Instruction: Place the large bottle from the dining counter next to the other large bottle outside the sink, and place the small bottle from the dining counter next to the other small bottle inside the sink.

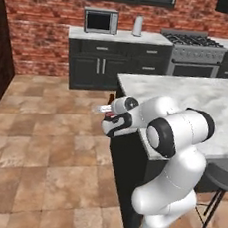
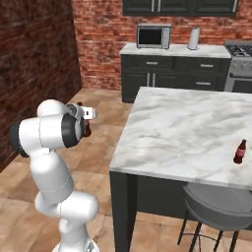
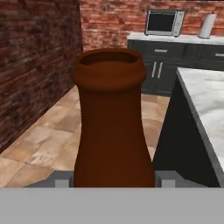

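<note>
Claw [image 3: 113, 181] clamped on large bottle [image 3: 111, 118], filling frame centre, carried off the desk [image 2: 182, 128]. Small bottle [image 2: 239, 151] standing at right edge, on marble. Carry step under way, by judgement; next calls for driving toward sink, not visible here.

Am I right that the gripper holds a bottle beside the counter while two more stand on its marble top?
Only one bottle stands on the marble top, per the right base view; the gripper does hold another bottle beside it.
</note>
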